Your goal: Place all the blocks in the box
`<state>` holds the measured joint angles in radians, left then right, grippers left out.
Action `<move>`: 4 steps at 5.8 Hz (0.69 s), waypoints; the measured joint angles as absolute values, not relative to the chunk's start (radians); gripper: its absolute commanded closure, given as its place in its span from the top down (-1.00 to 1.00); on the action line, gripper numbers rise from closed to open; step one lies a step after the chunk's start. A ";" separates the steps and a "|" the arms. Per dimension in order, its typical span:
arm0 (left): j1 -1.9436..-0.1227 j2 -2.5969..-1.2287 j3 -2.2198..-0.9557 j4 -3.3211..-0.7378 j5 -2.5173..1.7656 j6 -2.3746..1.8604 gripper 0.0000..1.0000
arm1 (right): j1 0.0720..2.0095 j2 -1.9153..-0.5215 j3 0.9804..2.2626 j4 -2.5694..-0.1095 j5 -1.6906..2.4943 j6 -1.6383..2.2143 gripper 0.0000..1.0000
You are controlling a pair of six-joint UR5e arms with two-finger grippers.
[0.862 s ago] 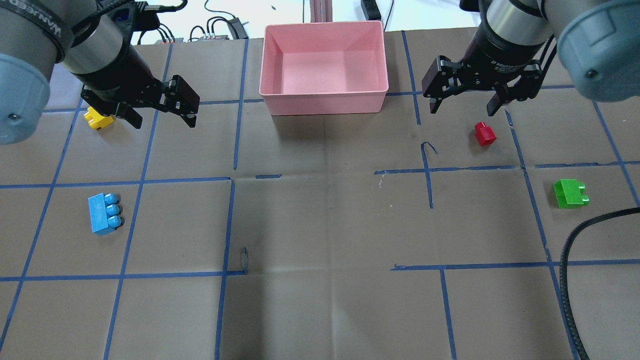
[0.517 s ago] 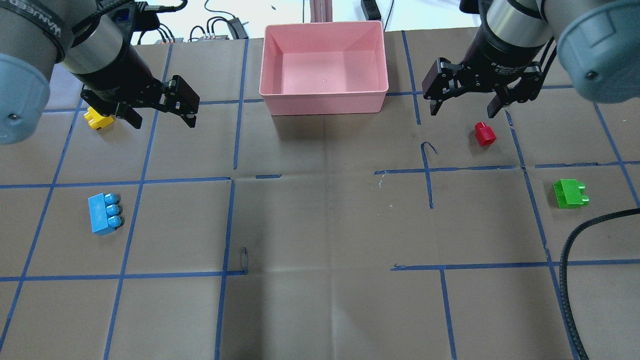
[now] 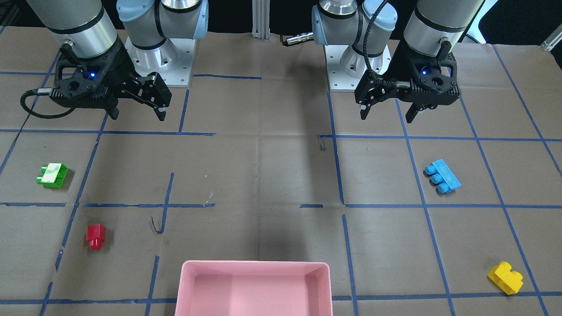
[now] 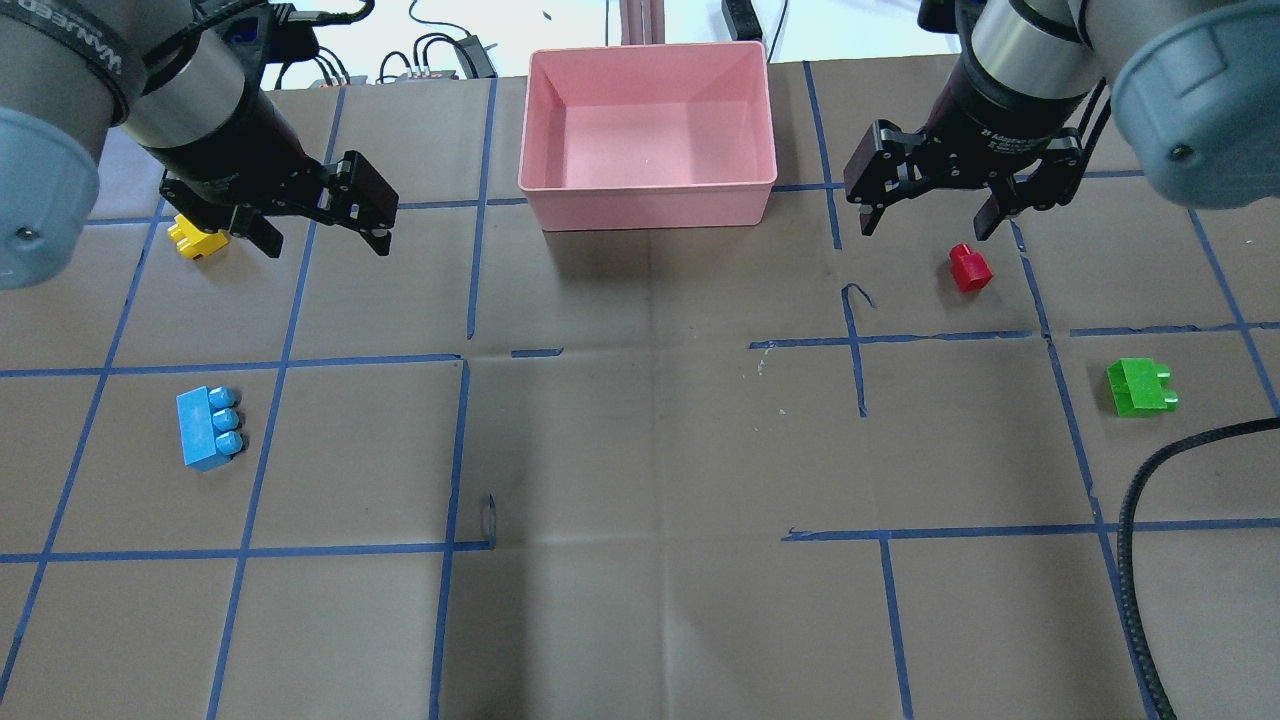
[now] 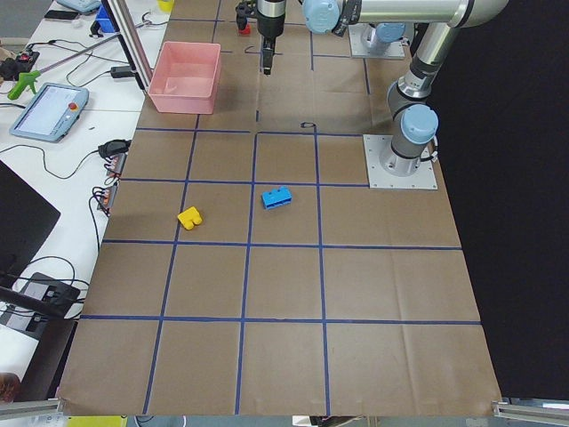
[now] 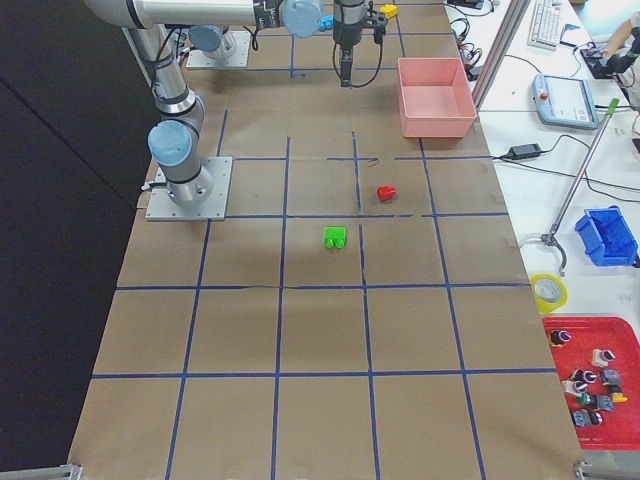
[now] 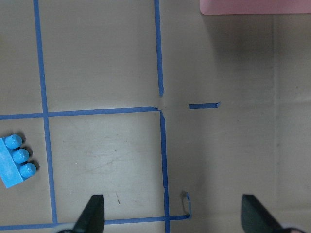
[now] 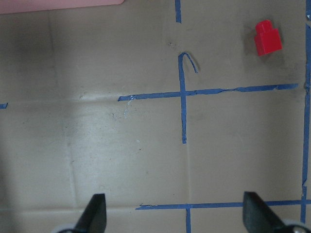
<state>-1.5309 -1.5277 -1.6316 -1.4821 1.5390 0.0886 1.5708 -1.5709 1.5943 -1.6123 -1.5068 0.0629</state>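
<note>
Left fingers [image 4: 378,226] and right fingers [image 4: 871,213] hang spread above the table [image 4: 650,450].

The shallow pink plastic tray [image 4: 648,208] sits centred at the far side of the table [image 4: 650,450]. Left of it (the robot's left) lies the yellow studded plastic brick [image 4: 192,240], the light blue studded brick [image 4: 208,427] nearer the robot; right of it the red studded brick [image 4: 968,267], the green studded brick [image 4: 1138,388] nearer and further out.
</note>
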 measured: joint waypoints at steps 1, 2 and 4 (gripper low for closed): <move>-1.530 -1.527 -1.630 -1.482 1.540 0.089 0.99 | 1.571 -1.571 1.595 -1.612 -1.508 0.063 1.00; -1.527 -1.526 -1.627 -1.483 1.543 0.089 0.99 | 1.571 -1.571 1.596 -1.612 -1.509 0.063 1.00; -1.463 -1.520 -1.613 -1.488 1.543 0.091 0.99 | 1.571 -1.572 1.602 -1.609 -1.515 0.060 1.00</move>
<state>-1.4626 -1.5196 -1.6133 -1.4876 1.5434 0.0909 1.5708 -1.5715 1.6021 -1.6091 -1.5150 0.0601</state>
